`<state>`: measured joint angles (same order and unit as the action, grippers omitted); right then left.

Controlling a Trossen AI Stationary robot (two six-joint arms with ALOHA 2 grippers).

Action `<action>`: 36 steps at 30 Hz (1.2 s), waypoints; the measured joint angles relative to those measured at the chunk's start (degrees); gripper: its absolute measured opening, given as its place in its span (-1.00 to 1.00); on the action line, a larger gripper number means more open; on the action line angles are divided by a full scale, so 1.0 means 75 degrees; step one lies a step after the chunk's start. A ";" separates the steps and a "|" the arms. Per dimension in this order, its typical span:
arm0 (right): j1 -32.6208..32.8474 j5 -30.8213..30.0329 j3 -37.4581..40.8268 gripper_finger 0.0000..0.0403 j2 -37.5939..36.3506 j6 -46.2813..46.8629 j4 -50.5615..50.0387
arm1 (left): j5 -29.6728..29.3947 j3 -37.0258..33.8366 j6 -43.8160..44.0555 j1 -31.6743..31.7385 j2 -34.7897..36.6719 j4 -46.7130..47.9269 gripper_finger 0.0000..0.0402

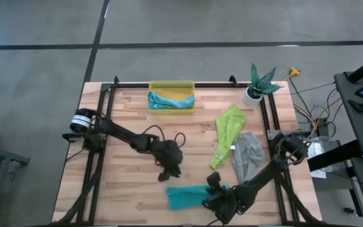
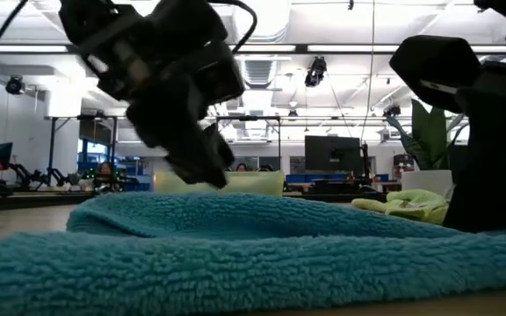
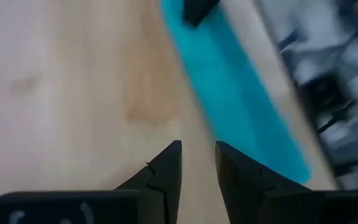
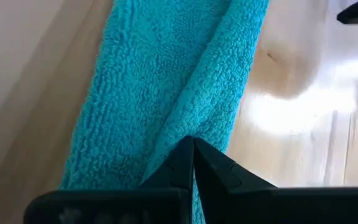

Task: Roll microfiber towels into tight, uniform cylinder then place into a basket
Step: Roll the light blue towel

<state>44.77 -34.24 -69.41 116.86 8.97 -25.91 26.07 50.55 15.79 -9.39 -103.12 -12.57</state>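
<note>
While the desk (image 1: 131,120) carries all four towels in different states, the risks differ by item, noted here from the biggest thing down. Yellow basket (image 1: 171,86) sits at the far edge with the light blue towel (image 1: 169,101) already in it; it looks loosely bunched rather than a neat cylinder, so later rolls may not fit side by side. Lime green towel (image 1: 227,132) and grey towel (image 1: 247,154) lie unrolled and rumpled on the right half, just beside each other and possibly touching; dragging one could shift the other. Teal towel (image 1: 186,196) lies near the front edge, flattened into a long band, not yet a tight roll. Right pincer (image 4: 193,155) is clenched on a fold at one end of the teal towel, fingertips together with cloth pinched between them. Judgement: a pinch this small on soft pile may slip if the arm pulls sideways, and the fold would spring open. Left pincer (image 3: 197,163) hovers just above bare wood near the teal towel's other end, fingers a narrow gap apart, grasping nothing. Judgement: if it comes down at this spot it meets wood rather than cloth, so the roll would start from one end only and come out skewed or conical. Teal towel is also close to the front edge, so a push that way could send it off. White plant pot (image 1: 253,94) stands close to the upper end of the lime green towel.
</note>
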 joint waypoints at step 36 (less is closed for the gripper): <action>0.0058 -0.1047 -0.0950 -0.96 0.0906 0.0513 -0.1724 | 0.2445 0.1814 0.1707 -0.0378 -0.1643 0.0562 -0.59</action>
<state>45.21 -42.10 -76.53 123.66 12.82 -38.84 44.41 64.16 28.59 -12.23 -115.44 -8.36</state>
